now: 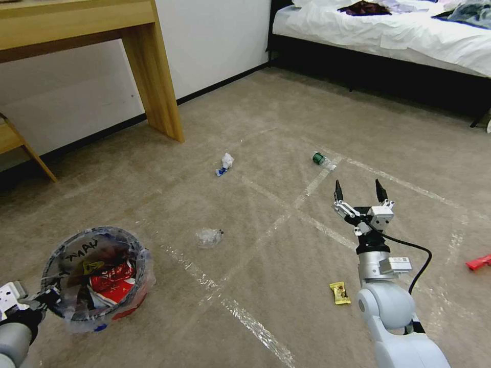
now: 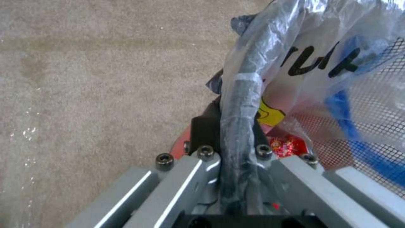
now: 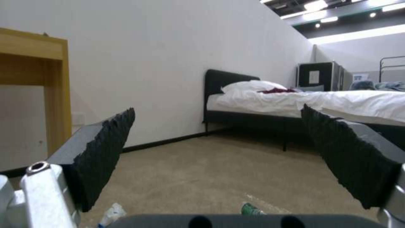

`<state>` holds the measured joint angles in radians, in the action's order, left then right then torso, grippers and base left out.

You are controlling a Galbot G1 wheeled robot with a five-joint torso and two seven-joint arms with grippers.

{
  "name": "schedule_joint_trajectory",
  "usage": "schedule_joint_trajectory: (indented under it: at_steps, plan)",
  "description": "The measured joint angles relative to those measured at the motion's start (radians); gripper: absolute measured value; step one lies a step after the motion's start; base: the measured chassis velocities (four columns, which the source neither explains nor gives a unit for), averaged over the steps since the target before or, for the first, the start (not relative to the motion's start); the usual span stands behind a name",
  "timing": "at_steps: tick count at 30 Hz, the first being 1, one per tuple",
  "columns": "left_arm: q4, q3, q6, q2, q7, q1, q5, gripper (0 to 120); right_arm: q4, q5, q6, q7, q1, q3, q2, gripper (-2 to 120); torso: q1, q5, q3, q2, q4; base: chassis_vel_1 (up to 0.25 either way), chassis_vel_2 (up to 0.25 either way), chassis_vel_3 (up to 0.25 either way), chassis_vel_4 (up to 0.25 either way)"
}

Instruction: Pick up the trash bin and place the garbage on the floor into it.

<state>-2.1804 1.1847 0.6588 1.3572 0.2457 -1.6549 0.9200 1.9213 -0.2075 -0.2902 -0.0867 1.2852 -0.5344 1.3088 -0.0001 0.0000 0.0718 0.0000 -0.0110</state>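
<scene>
Left gripper (image 2: 236, 139) clamped on the light, crinkly-lined trash bin (image 1: 97, 276) by its stiff rim, low over the floor (image 1: 286, 266); right gripper (image 1: 360, 194) spread wide, empty.

Red litter (image 1: 479, 262) cut by right edge

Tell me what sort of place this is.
Probably a bedroom, perhaps a staged one: a bed with white bedding stands by the wall, a wooden desk beside it, and the floor is carpet crossed by clear tape lines, with litter scattered on it.
</scene>
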Motion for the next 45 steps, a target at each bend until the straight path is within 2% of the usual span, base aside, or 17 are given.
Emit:
schedule_joint_trajectory:
  at_steps: [28,45]
  plan:
    - [0.003,0.001,0.0,-0.005,0.001,0.0,0.007,0,-0.01,0.002,-0.01,0.002,0.005,0.01,0.004,100,0.0,0.0,0.0,0.0,-0.0001,-0.062,0.071,0.065,-0.066]
    - [0.002,0.002,0.003,-0.004,0.004,-0.004,0.012,0,-0.01,0.0,-0.01,0.002,0.007,0.012,0.002,100,0.0,0.0,0.0,0.0,-0.0001,-0.004,0.009,0.001,-0.003]
